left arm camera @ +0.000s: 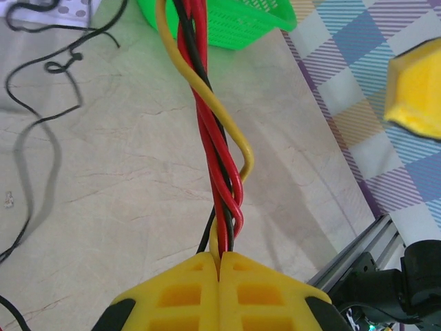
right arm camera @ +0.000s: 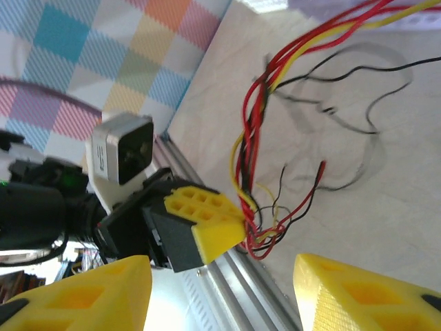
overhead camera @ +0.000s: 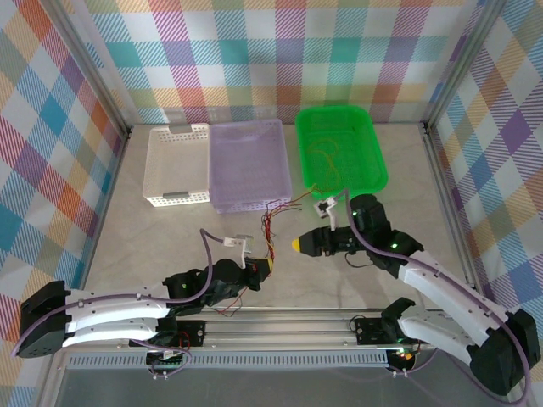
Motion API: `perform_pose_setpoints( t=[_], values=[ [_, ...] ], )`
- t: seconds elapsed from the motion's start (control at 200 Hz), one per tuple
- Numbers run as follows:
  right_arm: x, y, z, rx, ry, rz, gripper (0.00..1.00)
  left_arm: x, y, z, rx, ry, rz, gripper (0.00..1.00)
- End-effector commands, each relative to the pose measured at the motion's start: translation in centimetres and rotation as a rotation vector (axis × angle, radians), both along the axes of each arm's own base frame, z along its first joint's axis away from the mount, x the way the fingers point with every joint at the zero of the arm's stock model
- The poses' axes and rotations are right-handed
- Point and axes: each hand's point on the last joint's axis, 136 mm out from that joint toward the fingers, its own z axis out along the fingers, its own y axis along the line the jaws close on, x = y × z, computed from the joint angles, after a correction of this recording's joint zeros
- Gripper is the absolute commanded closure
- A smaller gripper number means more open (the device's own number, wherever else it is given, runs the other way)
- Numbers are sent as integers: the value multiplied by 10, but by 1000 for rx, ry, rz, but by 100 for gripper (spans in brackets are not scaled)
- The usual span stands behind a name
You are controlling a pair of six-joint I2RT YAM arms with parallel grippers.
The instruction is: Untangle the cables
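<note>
The cables [left arm camera: 222, 165] are a twisted strand of red, black and orange-yellow wires rising from my left gripper [left arm camera: 220, 261], which is shut on their lower end. From above, the left gripper [overhead camera: 265, 267] sits near the table's front middle, with the cables [overhead camera: 273, 229] running from it toward the baskets. My right gripper [overhead camera: 297, 245] hovers just right of the strand. In its wrist view its fingers [right arm camera: 76, 296] stand wide apart, the right gripper [right arm camera: 220, 296] open with nothing between them. The left gripper [right arm camera: 210, 221] and the cables [right arm camera: 256, 138] lie ahead of it.
A green basket [overhead camera: 373, 157] at the back right holds a thin orange wire [overhead camera: 327, 157]. A lilac basket [overhead camera: 249, 165] and a white basket [overhead camera: 176, 165] stand to its left. A loose black wire [left arm camera: 41, 117] curls on the marble table. An aluminium rail [overhead camera: 288, 326] runs along the near edge.
</note>
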Motion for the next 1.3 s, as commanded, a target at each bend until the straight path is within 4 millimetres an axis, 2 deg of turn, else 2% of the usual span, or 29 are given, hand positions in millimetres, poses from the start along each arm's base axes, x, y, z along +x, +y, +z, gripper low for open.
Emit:
perform_pose_setpoints(
  t=[0.0,0.21,0.455,0.635,0.75,0.935,1.1,1.295],
  values=[
    [4,18,0,24,-81,21,45,3,-13,19,-38,-14,-18,100],
    [12,33,-21,-36,-118,17,49,3,-18,23,-42,-11,-30,100],
    [12,47,-34,-57,-135,38,53,2,-22,27,-41,-10,-47,100],
    [14,49,-39,-73,-131,31,74,2,-22,26,-37,-6,-47,100],
    [18,42,-40,-109,-149,-7,100,3,-18,25,-34,-11,-35,100],
    [20,24,-38,-176,-214,-50,100,4,-10,28,-18,-14,-11,100],
    [20,19,-32,-193,-236,-52,100,5,3,30,-29,-23,24,100],
    [23,8,-17,-168,-249,-94,100,5,15,32,-36,-25,47,100]
  ],
)
